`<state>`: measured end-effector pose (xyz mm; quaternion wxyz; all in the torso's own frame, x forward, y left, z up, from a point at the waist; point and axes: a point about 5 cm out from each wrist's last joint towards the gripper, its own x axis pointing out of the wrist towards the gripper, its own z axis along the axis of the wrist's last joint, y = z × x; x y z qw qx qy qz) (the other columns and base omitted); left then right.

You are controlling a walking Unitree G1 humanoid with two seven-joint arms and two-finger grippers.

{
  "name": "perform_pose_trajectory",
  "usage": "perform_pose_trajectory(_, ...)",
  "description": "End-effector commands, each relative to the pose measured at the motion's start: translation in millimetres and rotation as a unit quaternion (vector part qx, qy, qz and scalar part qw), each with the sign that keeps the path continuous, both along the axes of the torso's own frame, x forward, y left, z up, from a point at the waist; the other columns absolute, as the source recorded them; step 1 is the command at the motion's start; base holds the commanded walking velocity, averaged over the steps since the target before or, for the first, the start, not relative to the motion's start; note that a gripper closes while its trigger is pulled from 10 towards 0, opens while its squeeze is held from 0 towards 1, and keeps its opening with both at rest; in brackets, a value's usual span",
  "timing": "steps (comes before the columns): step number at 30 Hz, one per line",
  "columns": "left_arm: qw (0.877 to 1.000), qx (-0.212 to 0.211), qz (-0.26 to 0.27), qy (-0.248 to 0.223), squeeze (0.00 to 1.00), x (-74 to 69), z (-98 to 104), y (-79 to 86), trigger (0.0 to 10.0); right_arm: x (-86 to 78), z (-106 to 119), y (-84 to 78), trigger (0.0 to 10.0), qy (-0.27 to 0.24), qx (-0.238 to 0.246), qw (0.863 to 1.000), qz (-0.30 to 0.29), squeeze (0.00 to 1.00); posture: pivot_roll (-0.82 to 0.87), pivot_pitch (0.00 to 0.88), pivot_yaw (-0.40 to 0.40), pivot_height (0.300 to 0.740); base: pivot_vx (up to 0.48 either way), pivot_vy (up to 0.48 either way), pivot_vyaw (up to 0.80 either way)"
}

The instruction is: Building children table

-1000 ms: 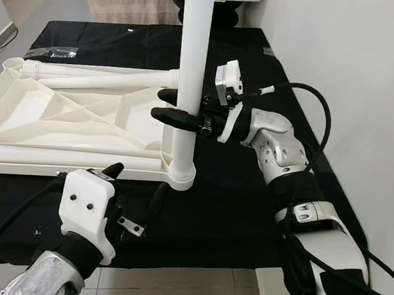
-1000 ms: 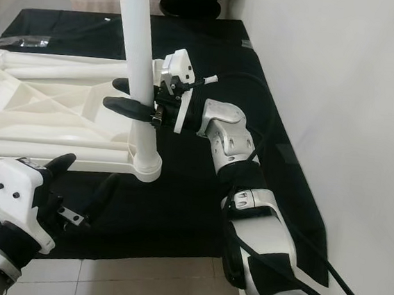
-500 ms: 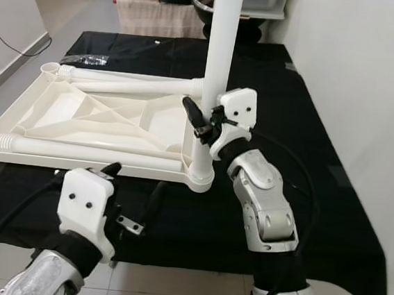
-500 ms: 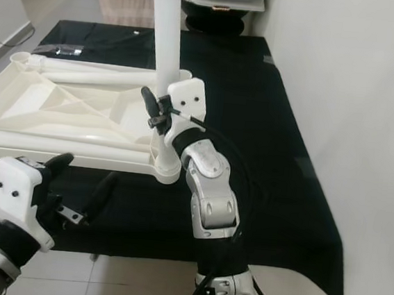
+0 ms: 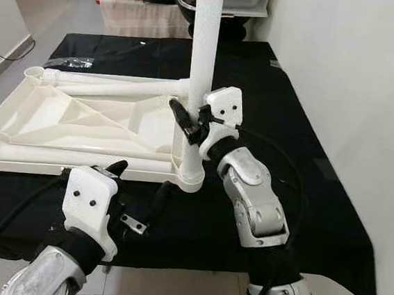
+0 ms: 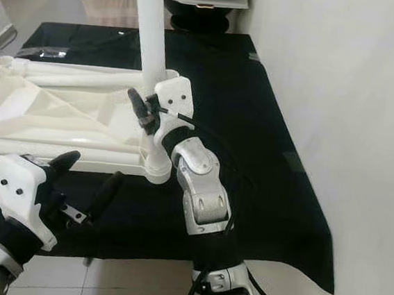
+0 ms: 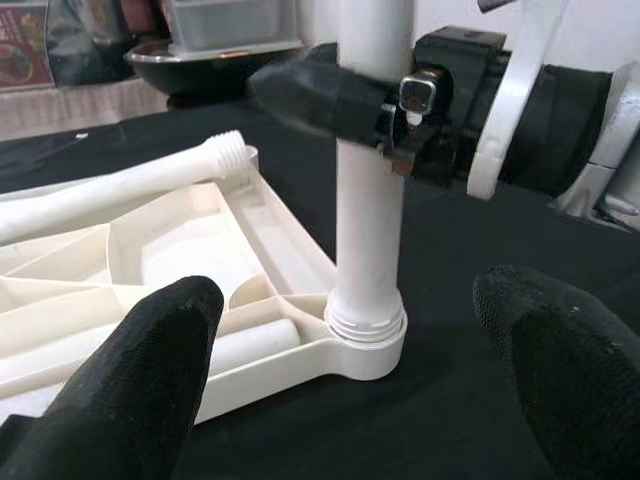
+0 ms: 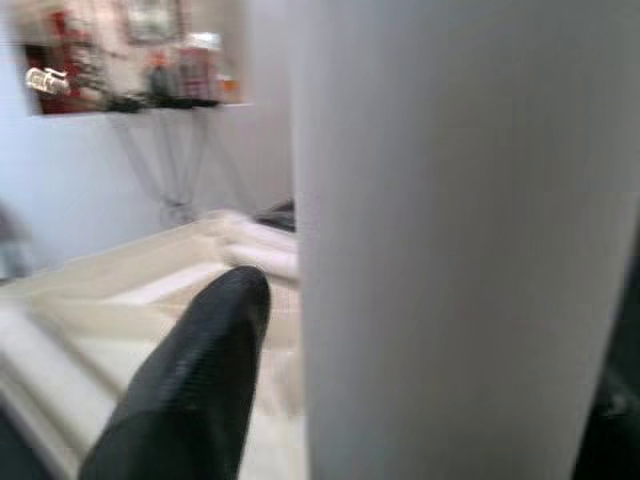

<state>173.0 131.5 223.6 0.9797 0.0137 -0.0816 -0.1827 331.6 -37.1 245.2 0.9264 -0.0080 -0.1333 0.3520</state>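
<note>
One white tabletop [image 5: 81,119] lies upside down on the black cloth [image 5: 305,186], ribs showing. Four white legs in sight: one upright leg [image 5: 202,71] stands in the near right corner socket, and three loose legs, two far ones [image 5: 112,85] and a near one [image 5: 70,156], lie across the tabletop with threaded ends. The right gripper [image 5: 189,119] is open around the upright leg, a black finger either side. The left gripper [image 5: 137,190] hovers low in front of the tabletop's near edge, fingers spread apart, holding nothing.

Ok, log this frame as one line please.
right gripper: open around upright leg | leg seated in tabletop corner socket | left gripper: open, hovering near socket | three legs lying in tabletop
</note>
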Motion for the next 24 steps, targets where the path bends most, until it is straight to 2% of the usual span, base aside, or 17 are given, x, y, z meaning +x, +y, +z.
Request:
perform_pose_trajectory(1, 1.000, 0.003, 0.002, 0.004, 0.00, -1.8, -1, 0.1, 10.0, 3.6, 11, 5.3, 10.0, -0.013, 0.005, 0.998, 0.067, 1.00, 0.20, 0.164, -0.028, 0.740, 0.000, 0.000, 0.00)
perform_pose_trajectory(4, 1.000, 0.002, 0.003, 0.005, 0.00, -3.5, -1, -0.6, 10.0, 11.5, 17, -0.3, 10.0, -0.017, -0.004, 0.994, 0.110, 1.00, 0.20, 0.172, -0.034, 0.740, 0.000, 0.000, 0.00)
perform_pose_trajectory(5, 1.000, 0.001, 0.004, 0.005, 0.00, -4.0, -1, -0.8, 10.0, 14.7, 19, -2.0, 10.0, -0.019, -0.016, 0.990, 0.137, 0.31, 0.20, 0.174, -0.036, 0.740, 0.000, 0.000, 0.00)
perform_pose_trajectory(6, 1.000, 0.001, 0.004, 0.005, 0.00, -4.0, -1, -0.8, 10.0, 14.7, 19, -2.0, 10.0, -0.019, -0.016, 0.990, 0.137, 0.31, 0.20, 0.174, -0.036, 0.740, 0.000, 0.000, 0.00)
perform_pose_trajectory(7, 1.000, 0.000, 0.005, 0.006, 0.00, -4.6, -1, -1.0, 10.0, 16.2, 19, -3.2, 10.0, -0.024, -0.035, 0.985, 0.169, 0.00, 0.21, 0.179, -0.039, 0.740, 0.000, 0.000, 0.00)
perform_pose_trajectory(9, 1.000, -0.001, 0.006, 0.006, 0.00, -5.4, -1, -1.3, 10.0, 17.9, 18, -5.7, 10.0, -0.027, -0.067, 0.976, 0.207, 0.00, 0.22, 0.184, -0.042, 0.740, 0.000, 0.000, 0.00)
perform_pose_trajectory(11, 1.000, -0.001, 0.005, 0.005, 0.00, -5.7, -1, -1.5, 10.0, 18.2, 17, -6.8, 10.0, -0.026, -0.078, 0.972, 0.218, 0.00, 0.22, 0.185, -0.042, 0.740, 0.000, 0.000, 0.00)
perform_pose_trajectory(15, 1.000, -0.002, 0.007, 0.007, 0.00, -6.7, -2, -1.4, 10.0, 20.4, 9, -13.9, 10.0, -0.019, -0.126, 0.944, 0.304, 0.00, 0.23, 0.191, -0.045, 0.740, 0.000, 0.000, 0.00)
perform_pose_trajectory(22, 1.000, -0.002, 0.008, 0.008, 0.00, -7.3, -3, -1.2, 10.0, 26.1, 8, -21.6, 10.0, -0.006, -0.138, 0.930, 0.341, 0.00, 0.23, 0.193, -0.043, 0.740, 0.000, 0.000, 0.00)
perform_pose_trajectory(23, 1.000, -0.002, 0.008, 0.009, 0.00, -7.5, -3, -1.4, 10.0, 25.7, 8, -23.4, 7.6, -0.003, -0.143, 0.924, 0.355, 0.00, 0.23, 0.193, -0.043, 0.740, 0.000, 0.000, 0.00)
perform_pose_trajectory(24, 1.000, -0.002, 0.007, 0.009, 0.00, -7.7, -4, -1.7, 10.0, 25.3, 7, -25.2, 2.5, 0.000, -0.144, 0.919, 0.366, 0.00, 0.22, 0.193, -0.047, 0.740, 0.000, 0.000, 0.00)
